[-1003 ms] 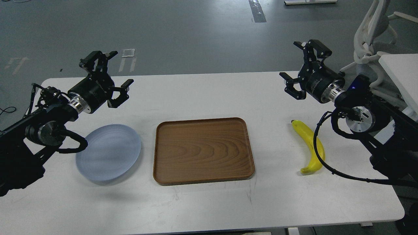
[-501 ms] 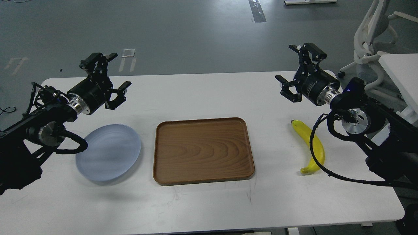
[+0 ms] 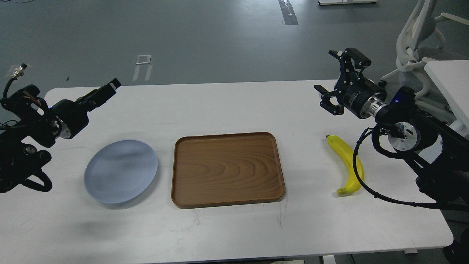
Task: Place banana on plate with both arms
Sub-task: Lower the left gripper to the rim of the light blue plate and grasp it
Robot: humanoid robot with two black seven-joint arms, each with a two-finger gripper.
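While the banana lies lower right, right gripper hovers spread wide; left gripper sits edge-on, spread unreadable.

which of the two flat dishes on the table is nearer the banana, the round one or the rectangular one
The rectangular brown wood-grain tray. It lies mid-table, directly left of the banana, while the round pale blue plate sits beyond the tray's left side.

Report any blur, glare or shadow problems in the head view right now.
Head view: the left end effector is turned side-on and slightly smeared, so its fingers cannot be told apart; the right end effector is crisp. The banana and tray are sharp. The plate casts a soft shadow on the table; the lighting is even, with no strong glare.
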